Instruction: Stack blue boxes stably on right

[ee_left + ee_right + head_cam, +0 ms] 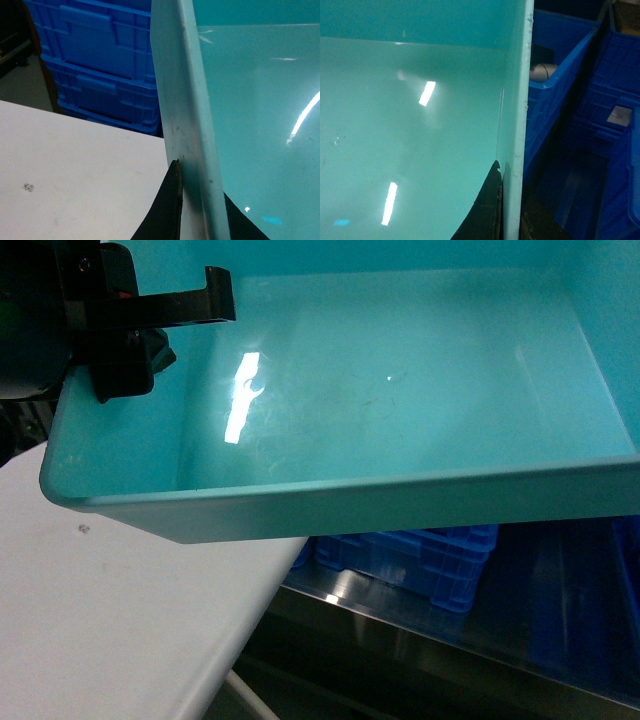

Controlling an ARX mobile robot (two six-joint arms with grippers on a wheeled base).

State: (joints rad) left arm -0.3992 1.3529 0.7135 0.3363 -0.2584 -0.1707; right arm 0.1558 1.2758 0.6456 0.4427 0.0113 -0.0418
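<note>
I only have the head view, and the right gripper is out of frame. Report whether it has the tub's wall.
Observer: In the right wrist view, the right gripper straddles the right wall of the turquoise tub, with one dark finger inside and one outside.
Operator: Now give me the left side, up close.
Observer: In the left wrist view, the left gripper pinches the left wall the same way, with the white table beside it.
Operator: Tell me what lies past the right wall.
Observer: Royal-blue crates stand close beside it. One holds a pale pipe-like object.
</note>
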